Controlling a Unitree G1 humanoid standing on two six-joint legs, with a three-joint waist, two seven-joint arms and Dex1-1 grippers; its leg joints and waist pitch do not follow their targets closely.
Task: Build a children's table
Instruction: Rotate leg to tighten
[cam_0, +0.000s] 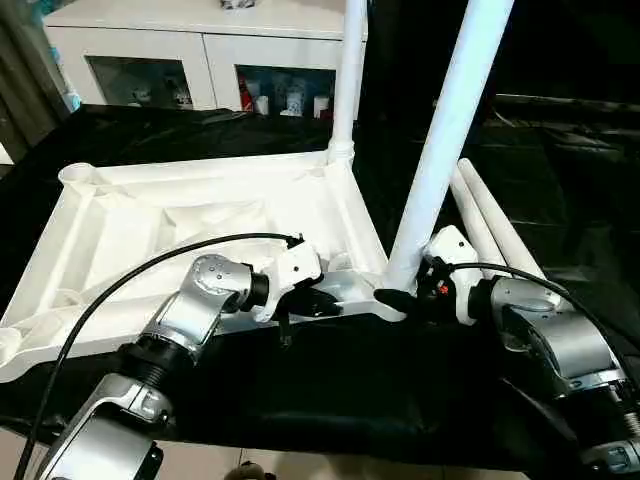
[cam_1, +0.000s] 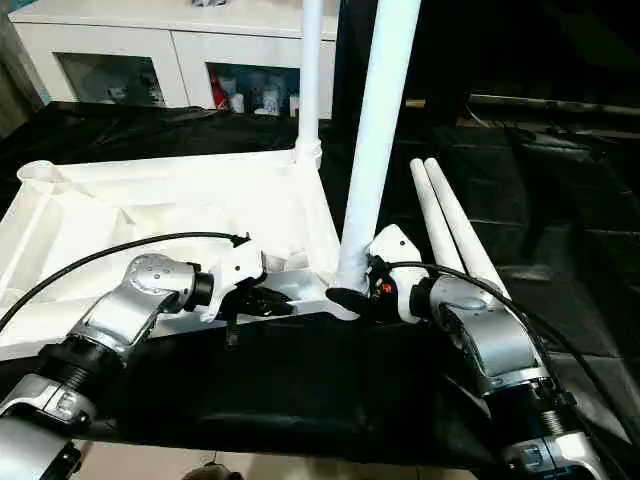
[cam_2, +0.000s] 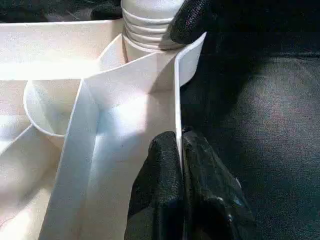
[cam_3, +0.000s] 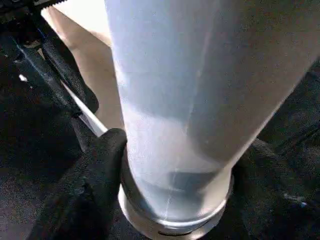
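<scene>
Two head views, high up and angled forward and down over both forearms, set slightly apart, sharing the upturned tabletop (cam_0: 200, 215), two standing legs and the cabinet (cam_0: 200, 50) behind. Left wrist view, very close along the left gripper (cam_2: 181, 150) at the tabletop's rim. Right wrist view, closer still, against the near leg (cam_3: 185, 100); that corner shared by all.

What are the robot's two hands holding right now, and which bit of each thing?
The left hand pinches the tabletop's thin near rim. The right hand clasps the near leg at its base, by the corner socket.
</scene>
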